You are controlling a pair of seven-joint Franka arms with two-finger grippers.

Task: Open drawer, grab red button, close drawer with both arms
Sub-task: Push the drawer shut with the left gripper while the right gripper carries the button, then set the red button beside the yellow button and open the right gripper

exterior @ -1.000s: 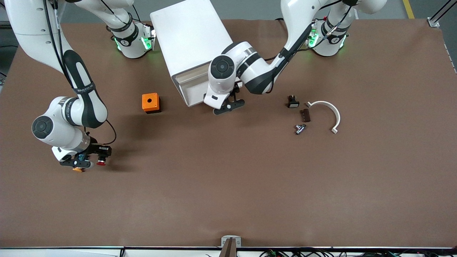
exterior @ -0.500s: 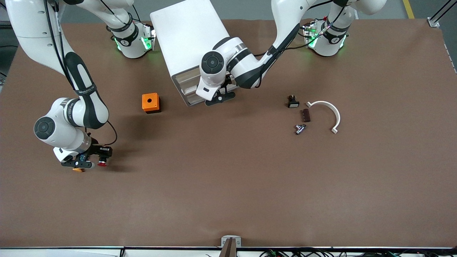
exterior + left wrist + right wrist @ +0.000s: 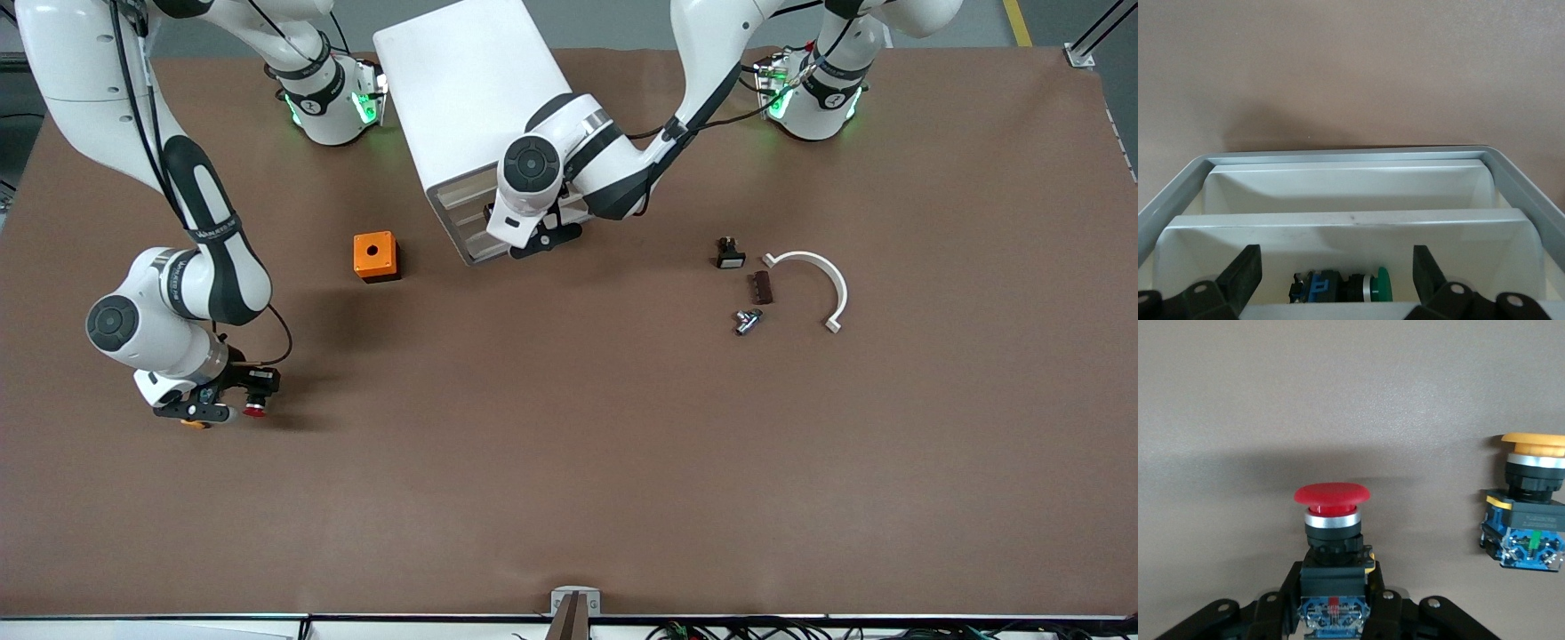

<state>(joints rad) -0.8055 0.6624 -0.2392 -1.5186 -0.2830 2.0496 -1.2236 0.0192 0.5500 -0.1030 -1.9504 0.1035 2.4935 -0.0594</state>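
Front view shows the left gripper (image 3: 544,238), jaws wide, has pushed the drawer (image 3: 469,206) nearly shut since a second ago, while the right gripper (image 3: 233,402) clamps the red button (image 3: 255,410) over the worktop (image 3: 569,462).

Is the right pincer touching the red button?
Touching: the right wrist view shows the right pincer shut on the red button, fingers pressed against its black body.

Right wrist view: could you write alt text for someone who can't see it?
The right gripper is shut on a red-capped button, cap pointing away from the camera, above the brown table. A yellow-capped button lies on the table beside it.
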